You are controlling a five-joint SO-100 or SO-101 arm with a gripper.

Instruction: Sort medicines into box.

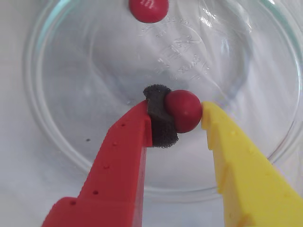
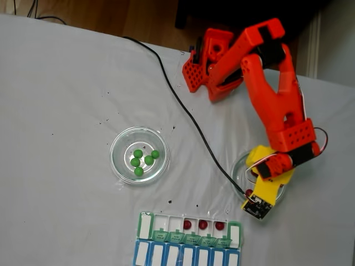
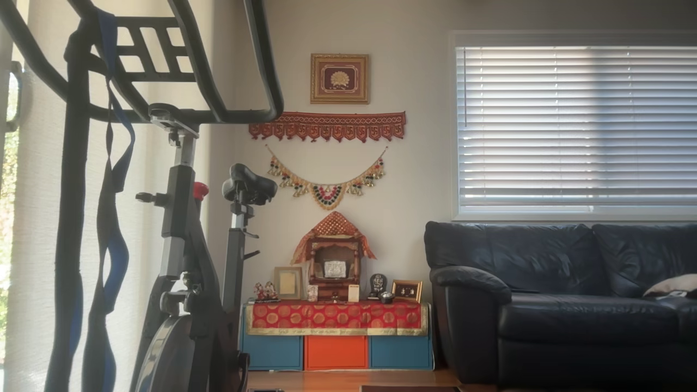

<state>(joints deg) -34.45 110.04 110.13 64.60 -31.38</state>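
**Three reds boxed, a fourth in the grip**

While the fingers (image 1: 189, 116) close on a red ball (image 1: 183, 110) over the floor of the right-hand dish (image 1: 57, 142), the sorting stands, by my reckoning, at less than half done; in the wrist view the red finger (image 1: 118, 165) presses its dark foam pad (image 1: 161, 123) against one side of the ball and the yellow finger (image 1: 246, 165) touches the other, so the grip looks made, though I cannot tell whether the ball is lifted off the glass yet; a second red ball (image 1: 148, 9) lies at the dish's far edge in that view, apart from the first.

Further out, in the fixed view, the arm (image 2: 272, 100) reaches down over that dish (image 2: 239, 166) on the counter (image 2: 55, 83); just below and to the left, the box (image 2: 145, 224) holds three red balls (image 2: 203, 224) in three neighbouring open compartments toward its right end, one each, with its other open compartments white and bare; the blue-lidded row (image 2: 186, 256) touches it below.

The left dish (image 2: 119, 166) holds five green balls (image 2: 143, 160), clustered and apparently untouched; so two reds and all the greens are left to place.
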